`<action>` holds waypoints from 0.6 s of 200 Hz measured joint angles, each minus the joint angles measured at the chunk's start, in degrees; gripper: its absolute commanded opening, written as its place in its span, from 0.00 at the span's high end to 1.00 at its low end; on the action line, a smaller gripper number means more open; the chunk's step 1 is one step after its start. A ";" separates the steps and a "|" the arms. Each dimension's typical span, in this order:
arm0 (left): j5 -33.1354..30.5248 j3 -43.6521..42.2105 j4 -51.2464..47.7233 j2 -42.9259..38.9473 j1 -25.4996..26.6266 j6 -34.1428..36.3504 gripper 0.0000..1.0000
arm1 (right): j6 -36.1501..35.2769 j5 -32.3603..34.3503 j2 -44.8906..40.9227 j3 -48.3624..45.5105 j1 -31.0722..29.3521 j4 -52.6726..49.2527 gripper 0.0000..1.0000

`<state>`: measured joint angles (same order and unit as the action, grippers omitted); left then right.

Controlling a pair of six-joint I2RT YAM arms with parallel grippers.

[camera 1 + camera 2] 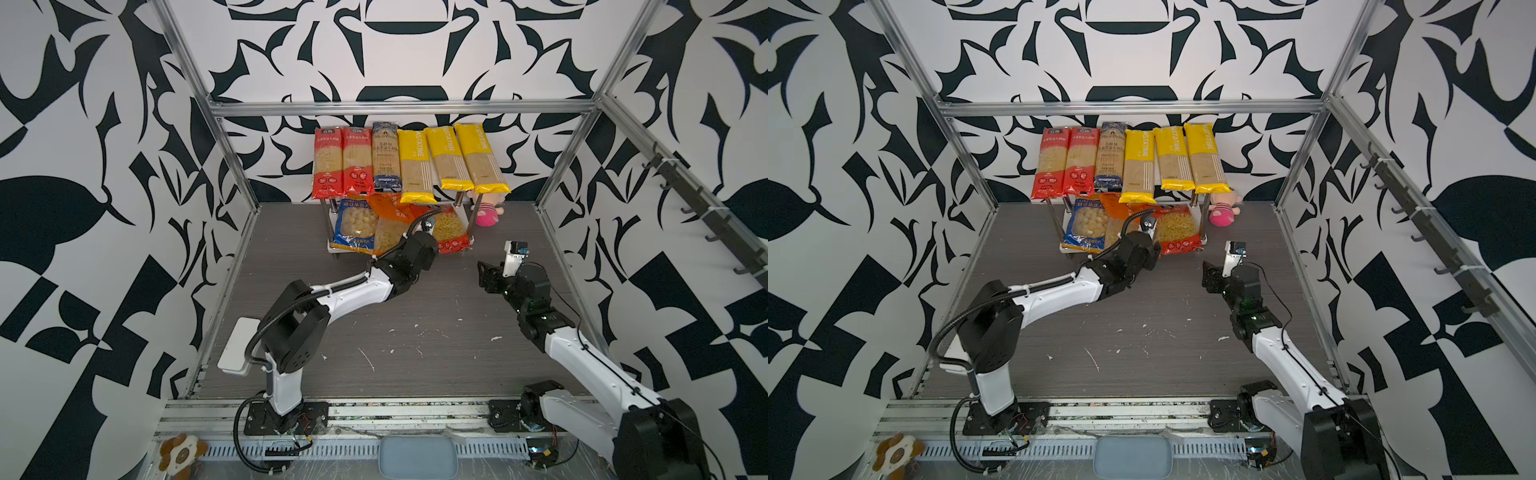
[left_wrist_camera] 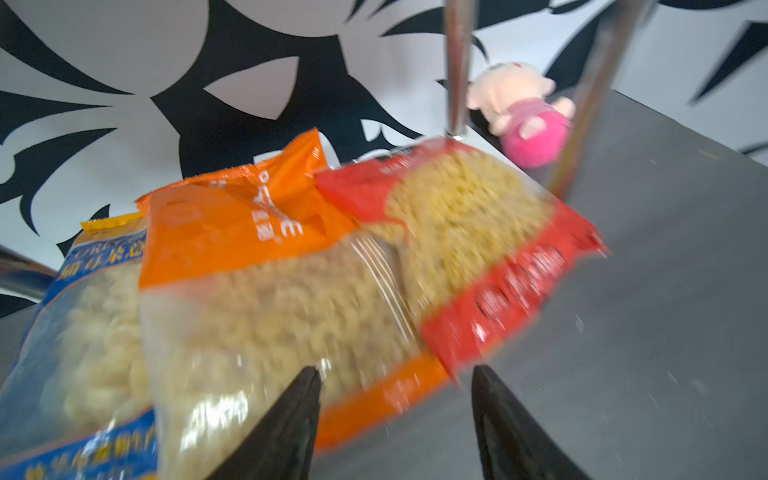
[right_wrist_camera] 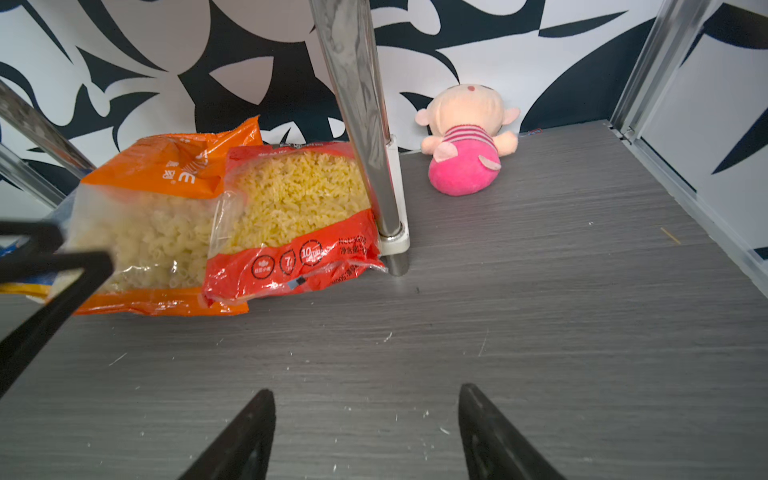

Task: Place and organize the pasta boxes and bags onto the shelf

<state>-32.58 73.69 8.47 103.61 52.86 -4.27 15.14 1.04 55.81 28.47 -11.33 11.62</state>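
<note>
Across both top views, the shelf (image 1: 332,248) carries six spaghetti packs (image 1: 409,166) side by side on top, likely to use its width. The blue bag (image 1: 355,226), orange bag (image 1: 384,237) and red bag (image 1: 451,228) fill the lower tier.

Left wrist view: left jaws parted, holding nothing, at the orange bag's edge.

Right wrist view: right jaws wide over the bench (image 3: 540,311).

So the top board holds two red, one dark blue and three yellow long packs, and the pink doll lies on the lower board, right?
Only the place of the pink doll is wrong: it lies on the table, beside the shelf and outside its chrome post; the right wrist view shows it. The rest, about the six long packs, is as you say.
</note>
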 measured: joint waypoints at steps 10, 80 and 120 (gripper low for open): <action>-0.09 -3.32 0.79 -2.25 1.68 0.09 0.38 | 0.07 0.04 -1.18 0.07 0.00 -2.21 0.27; -0.31 -21.90 1.64 -16.17 3.52 -4.11 0.38 | 1.55 0.13 -5.35 1.01 0.00 -13.88 0.27; -3.21 -31.52 1.01 -28.41 3.58 -6.78 0.37 | 3.13 0.52 -6.38 1.03 0.00 -16.55 0.28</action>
<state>-35.79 42.17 9.47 75.20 56.45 -11.05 18.26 1.56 49.43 29.50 -11.33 -4.93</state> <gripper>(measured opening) 0.630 0.726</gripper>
